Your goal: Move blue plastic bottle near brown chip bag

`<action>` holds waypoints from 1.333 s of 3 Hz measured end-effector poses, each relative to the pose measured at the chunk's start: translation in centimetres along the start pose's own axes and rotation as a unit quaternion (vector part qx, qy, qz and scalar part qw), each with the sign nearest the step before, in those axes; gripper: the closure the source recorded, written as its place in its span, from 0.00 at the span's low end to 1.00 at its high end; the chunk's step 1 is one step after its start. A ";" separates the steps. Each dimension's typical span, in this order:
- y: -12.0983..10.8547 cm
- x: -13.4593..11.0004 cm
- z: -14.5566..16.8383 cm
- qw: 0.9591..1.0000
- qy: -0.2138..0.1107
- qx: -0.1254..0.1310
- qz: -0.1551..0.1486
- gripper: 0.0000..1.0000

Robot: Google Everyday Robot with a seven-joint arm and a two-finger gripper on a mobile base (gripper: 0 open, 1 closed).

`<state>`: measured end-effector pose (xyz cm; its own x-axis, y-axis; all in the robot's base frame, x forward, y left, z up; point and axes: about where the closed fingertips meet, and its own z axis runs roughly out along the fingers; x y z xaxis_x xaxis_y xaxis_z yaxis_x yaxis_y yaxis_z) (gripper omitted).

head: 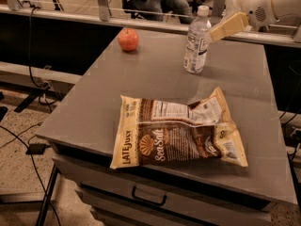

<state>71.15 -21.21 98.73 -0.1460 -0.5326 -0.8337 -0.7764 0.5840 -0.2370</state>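
The blue plastic bottle [196,41] stands upright at the far middle of the grey table [141,84]; it is clear, with a white cap and a white label. The brown chip bag [176,133] lies flat near the table's front edge, with "LATE JULY" and "Sea Salt" lettering facing up. My gripper [220,30] reaches in from the upper right, cream-coloured, its tip just right of the bottle's upper part and close to it. I cannot tell whether it touches the bottle. A stretch of bare table lies between bottle and bag.
A red-orange apple [128,39] sits at the table's far left. The table has a drawer with a handle [148,197] at the front. A rail [141,25] runs behind the table. Cables [28,140] lie on the floor at the left.
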 end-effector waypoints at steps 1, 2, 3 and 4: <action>0.2 -0.4 2.9 0.999 -0.032 -0.012 0.035 0.00; 1.3 0.1 5.3 0.997 -0.032 -0.037 0.068 0.11; 2.8 0.8 6.7 0.993 -0.013 -0.069 0.095 0.34; 4.2 0.8 7.1 0.990 0.003 -0.095 0.100 0.57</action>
<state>72.10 -14.84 93.58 -0.3117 -0.4223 -0.8512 -0.8326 0.5530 0.0305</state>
